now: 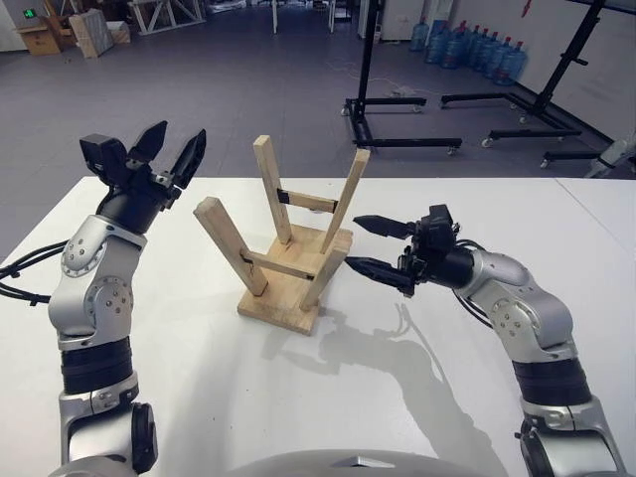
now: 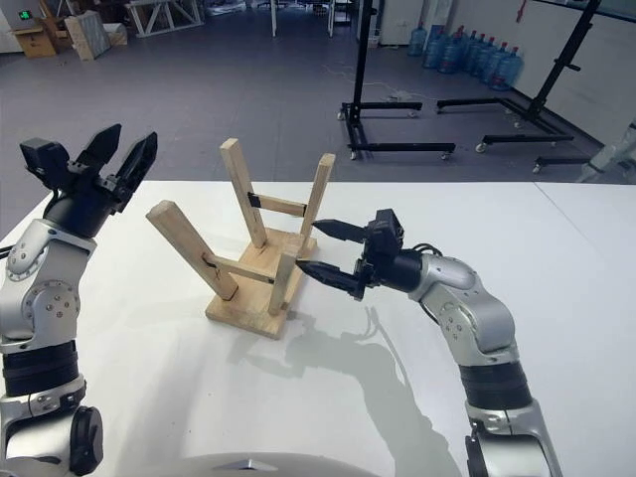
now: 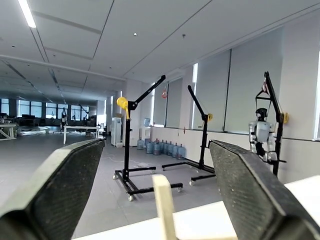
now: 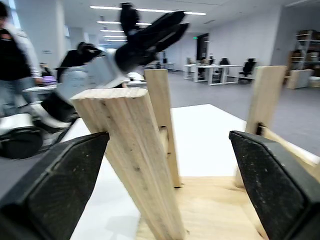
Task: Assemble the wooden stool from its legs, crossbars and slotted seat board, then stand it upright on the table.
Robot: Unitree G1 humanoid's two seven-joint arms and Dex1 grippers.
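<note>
Though inverted, stool (image 1: 283, 266) beside end effector (image 1: 356, 242)

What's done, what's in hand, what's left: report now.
Done: legs and crossbars stand fitted in the seat board, which lies flat on the table, legs up. In hand: nothing; right gripper open by one leg, left gripper open, raised apart. Left: stand it upright.

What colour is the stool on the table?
The stool is pale, unpainted natural wood with visible grain, seen best in the right wrist view.
</note>
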